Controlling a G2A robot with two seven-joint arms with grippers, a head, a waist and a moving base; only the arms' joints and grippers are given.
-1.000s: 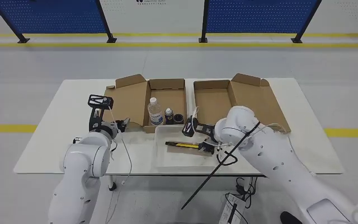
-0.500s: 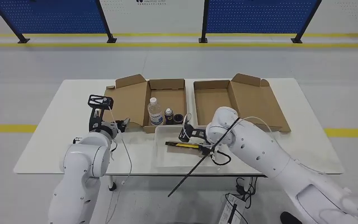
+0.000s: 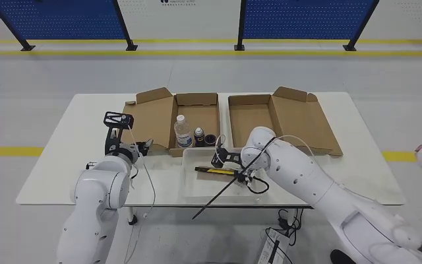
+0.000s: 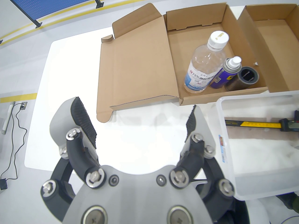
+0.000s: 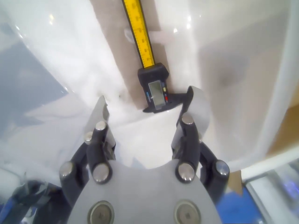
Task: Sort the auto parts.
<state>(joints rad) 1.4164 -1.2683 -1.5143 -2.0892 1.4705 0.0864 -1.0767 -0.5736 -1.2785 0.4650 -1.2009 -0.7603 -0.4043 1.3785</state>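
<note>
Swinging in over the table [image 3: 59, 165], the right arm has crowded closer to the tray within the last second, and its loose cable [image 3: 217, 198] has swept along with it. The left arm hasn't budged.

At the back sit two open cardboard boxes. The left box [image 4: 140, 54] holds a clear bottle [image 4: 205, 66], a spray can [image 4: 225, 74] and a black cylinder [image 4: 247, 78]. Just in front is the white tray [image 3: 191, 191], with the caliper [image 5: 140, 36] lying flat inside.

The right gripper [image 5: 146, 95] is down in the tray, jaws spread wide around the caliper's display head and holding nothing. The left gripper [image 4: 135, 104] hangs open over bare tabletop.

My worry is that the caliper lies flush on a slick floor, so closing fingers could skid it away or shove the slider along the beam. That cable might also catch the tray's rim.

Only the right wrist view shows the display head between the fingers, because from above the arm covers it. The top view alone shows the cable trailing past the table edge.
</note>
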